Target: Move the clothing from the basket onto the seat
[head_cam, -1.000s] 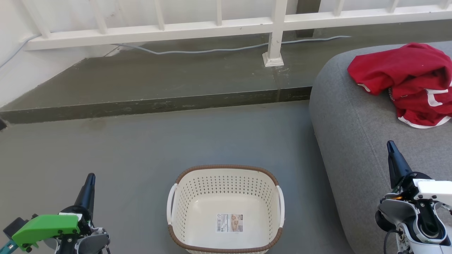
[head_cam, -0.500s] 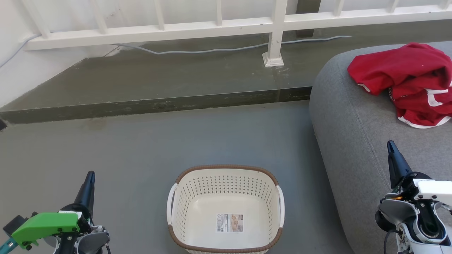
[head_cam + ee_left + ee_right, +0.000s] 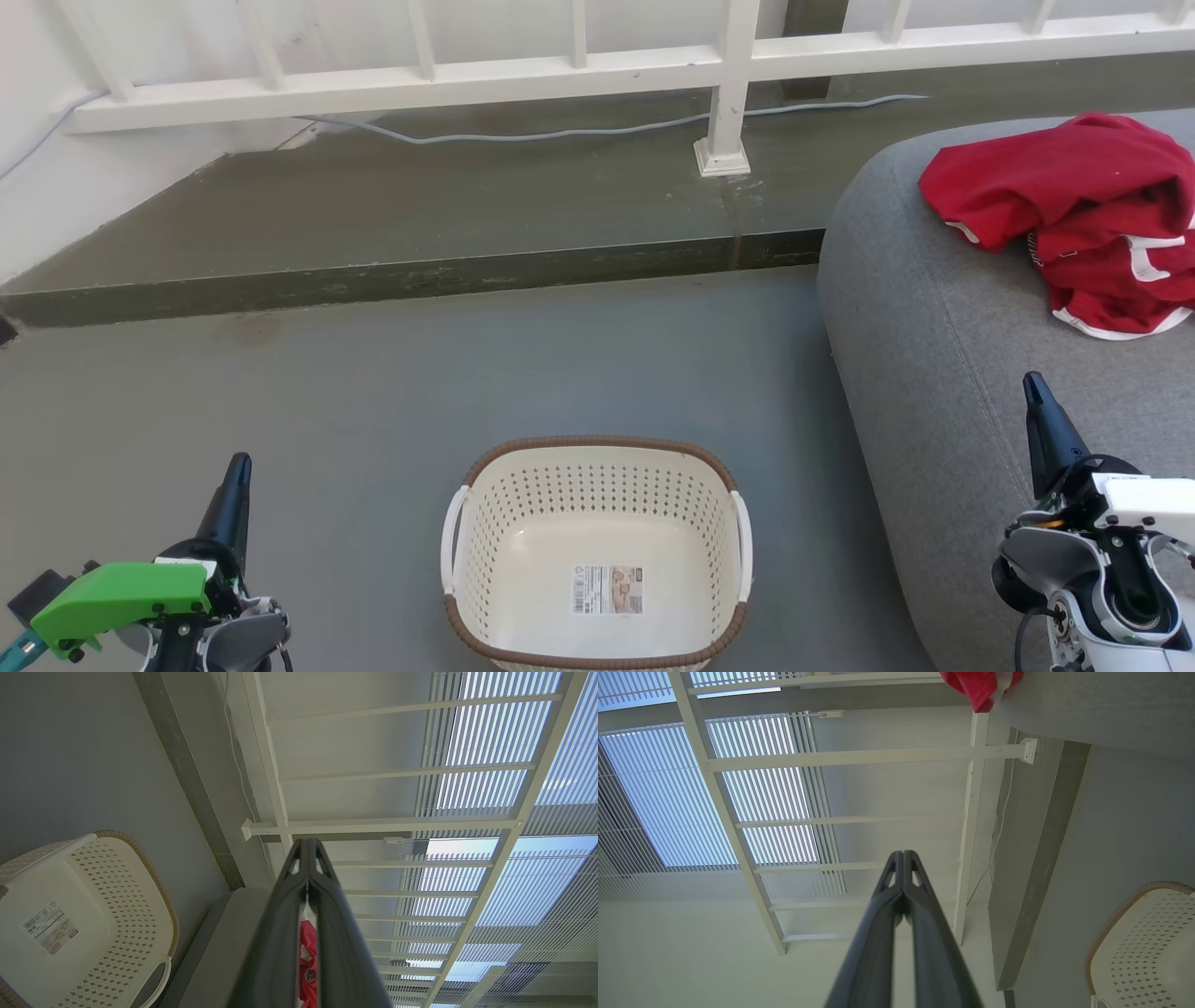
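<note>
The left gripper (image 3: 239, 469) sits low at the left of the head view, its two dark fingers pressed together and pointing up and away over bare floor (image 3: 373, 392). In its wrist view the tips meet, with only a thin slit lower down, and nothing is held. The right gripper (image 3: 1033, 385) mirrors it at the lower right, fingers likewise closed tip to tip and empty, pointing up along the front slope of the seat (image 3: 934, 373). The right wrist sits a little higher in the head view than the left, the two well apart, with the basket (image 3: 597, 441) between them on the floor.

The basket is upright, showing only a label sticker (image 3: 607, 588) on its bottom. Its right handle is near the seat's rounded front edge but apart from it. The clothing (image 3: 1074, 196) lies in a crumpled red heap with white trim on top of the seat, toward its far right side — well clear of both grippers and of the basket.

Beyond the basket the floor runs open up to a raised step (image 3: 420, 275) that crosses the view. On the step stand a white railing (image 3: 467, 84) and its post (image 3: 724, 112), with a pale cable (image 3: 560, 133) trailing along the base. To the left of the basket the floor is open as far as the left gripper — the seat's edge bounds the right.
</note>
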Tool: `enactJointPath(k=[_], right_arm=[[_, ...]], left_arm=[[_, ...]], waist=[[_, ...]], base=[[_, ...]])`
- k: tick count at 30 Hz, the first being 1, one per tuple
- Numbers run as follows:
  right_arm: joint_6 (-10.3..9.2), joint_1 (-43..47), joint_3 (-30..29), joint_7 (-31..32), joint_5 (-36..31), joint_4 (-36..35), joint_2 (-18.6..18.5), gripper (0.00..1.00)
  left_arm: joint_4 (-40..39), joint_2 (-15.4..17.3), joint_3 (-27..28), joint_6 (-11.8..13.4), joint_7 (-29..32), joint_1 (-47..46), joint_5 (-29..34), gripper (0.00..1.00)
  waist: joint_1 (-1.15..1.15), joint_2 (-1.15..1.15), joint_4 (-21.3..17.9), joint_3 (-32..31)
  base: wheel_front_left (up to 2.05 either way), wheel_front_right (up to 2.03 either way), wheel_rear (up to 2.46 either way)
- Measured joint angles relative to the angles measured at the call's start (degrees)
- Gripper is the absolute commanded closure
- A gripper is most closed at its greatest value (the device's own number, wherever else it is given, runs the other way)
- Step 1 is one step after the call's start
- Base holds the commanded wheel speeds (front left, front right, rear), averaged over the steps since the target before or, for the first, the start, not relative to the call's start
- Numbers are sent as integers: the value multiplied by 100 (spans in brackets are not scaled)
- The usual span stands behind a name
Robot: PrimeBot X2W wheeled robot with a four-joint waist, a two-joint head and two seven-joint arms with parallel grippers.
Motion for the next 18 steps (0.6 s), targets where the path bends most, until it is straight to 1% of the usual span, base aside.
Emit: enactJointPath(k=[18], right_arm=[[0, 0, -1, 0, 0, 0, 1, 100]], left_arm=[[2, -3, 7, 0, 1, 0, 0, 100]], waist=[[0, 0, 0, 0]], base=[[0, 0, 0]])
